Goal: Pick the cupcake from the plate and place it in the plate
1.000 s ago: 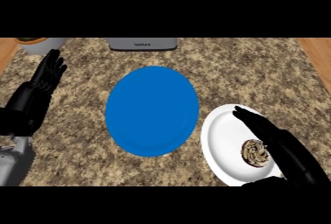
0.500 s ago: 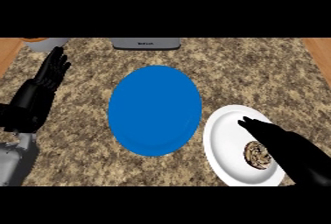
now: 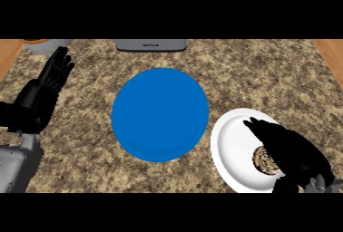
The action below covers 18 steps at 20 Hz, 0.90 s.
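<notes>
A brown cupcake (image 3: 264, 160) lies on the white plate (image 3: 231, 145) at the lower right, partly hidden. My right hand (image 3: 288, 147) hovers over it with fingers stretched toward the plate's far rim, open, covering the cupcake's right side. The blue plate (image 3: 161, 113) sits bare in the middle of the counter, left of the white one. My left hand (image 3: 47, 86) rests open at the left edge, fingers pointing up.
A grey appliance (image 3: 150, 44) stands at the counter's back edge. A white bowl with an orange rim (image 3: 46, 43) sits at the back left corner. Wooden strips border the granite on both sides.
My right hand has lowered over the white plate, settling more over the cupcake. The left hand has barely moved.
</notes>
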Motion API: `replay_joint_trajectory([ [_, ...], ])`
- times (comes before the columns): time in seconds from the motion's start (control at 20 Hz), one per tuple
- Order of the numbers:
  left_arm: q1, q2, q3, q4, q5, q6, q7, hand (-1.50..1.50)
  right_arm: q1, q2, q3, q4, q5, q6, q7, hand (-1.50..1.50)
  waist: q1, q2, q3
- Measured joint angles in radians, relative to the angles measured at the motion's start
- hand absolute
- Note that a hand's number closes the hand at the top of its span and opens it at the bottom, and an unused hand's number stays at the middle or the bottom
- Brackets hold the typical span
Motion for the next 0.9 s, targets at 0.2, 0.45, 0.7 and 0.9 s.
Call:
replay_joint_trajectory([
  [0.2,0.014,-0.010,0.013,-0.029,-0.014,-0.009,0.018,0.00,0.013,0.010,-0.025,0.048,0.042,0.042,-0.011,-1.50,0.000,-0.001,0.000],
  [0.45,0.028,-0.027,0.035,-0.045,-0.028,-0.031,0.030,0.00,0.071,0.050,-0.034,0.105,0.131,0.044,-0.056,-1.50,-0.002,-0.001,0.001],
  [0.7,0.007,-0.056,0.052,-0.031,-0.055,-0.043,0.036,0.00,0.089,0.095,-0.055,0.179,0.195,0.066,-0.127,-1.50,-0.003,-0.001,0.001],
  [0.9,0.022,-0.074,0.062,-0.047,-0.079,-0.052,0.036,0.00,0.108,0.122,-0.077,0.236,0.237,0.083,-0.186,-1.50,-0.003,-0.001,0.001],
])
